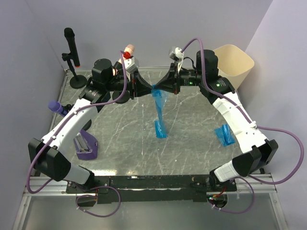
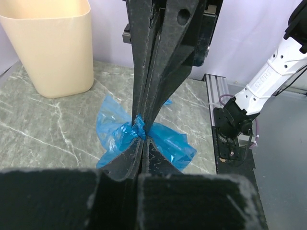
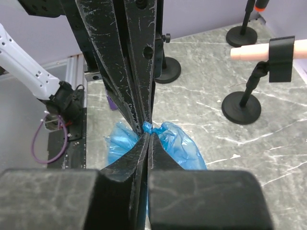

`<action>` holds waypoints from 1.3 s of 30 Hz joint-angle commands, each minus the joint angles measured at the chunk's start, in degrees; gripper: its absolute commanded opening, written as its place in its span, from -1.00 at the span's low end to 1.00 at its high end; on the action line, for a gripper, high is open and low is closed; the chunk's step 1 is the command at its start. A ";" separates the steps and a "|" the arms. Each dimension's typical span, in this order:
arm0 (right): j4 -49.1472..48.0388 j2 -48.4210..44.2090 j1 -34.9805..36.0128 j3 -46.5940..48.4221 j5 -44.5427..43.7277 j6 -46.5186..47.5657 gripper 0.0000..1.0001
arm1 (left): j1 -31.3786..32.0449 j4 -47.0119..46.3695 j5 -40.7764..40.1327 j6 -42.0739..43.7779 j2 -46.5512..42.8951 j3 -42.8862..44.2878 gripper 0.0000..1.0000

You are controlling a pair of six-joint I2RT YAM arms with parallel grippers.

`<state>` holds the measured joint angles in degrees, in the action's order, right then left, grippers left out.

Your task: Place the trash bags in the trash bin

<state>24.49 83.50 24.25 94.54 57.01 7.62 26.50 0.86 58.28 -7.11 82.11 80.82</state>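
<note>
Top external view: near the worktop's [image 1: 192, 120] far edge, the left hand [image 1: 149, 91] and right hand [image 1: 160, 87] meet, both clamped on one hanging blue trash bag [image 1: 158, 106]. The trash bin [image 1: 235, 60] stands at the far right corner.

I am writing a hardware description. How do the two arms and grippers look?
The left arm and right arm have white covers with black joints; a purple cable runs along each. The left gripper and right gripper are black, with long, flat, scratched fingers.
</note>
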 commanded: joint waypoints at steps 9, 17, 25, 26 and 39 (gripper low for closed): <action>3.28 -5.80 -3.33 -0.84 0.38 3.28 -1.00 | -0.92 0.90 -2.47 2.72 -4.49 0.05 -0.99; 0.48 -7.66 -4.65 -4.54 2.13 0.04 -1.00 | -1.10 -0.42 1.12 1.05 -3.10 0.04 -0.99; -5.76 -3.27 -4.56 -2.44 8.55 -7.34 -1.00 | 1.09 -5.26 4.91 -1.94 1.65 4.78 -0.49; -6.64 -2.83 -4.48 -2.17 8.90 -7.53 -0.98 | 1.27 -5.52 5.17 -2.29 2.09 5.22 -0.48; -5.08 -1.67 -2.89 -1.90 9.07 -5.88 -1.00 | 1.54 -3.51 1.76 0.24 2.71 6.98 -0.99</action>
<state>19.31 82.15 20.38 90.94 64.07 -0.97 27.40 -3.05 61.43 -10.87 85.82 84.18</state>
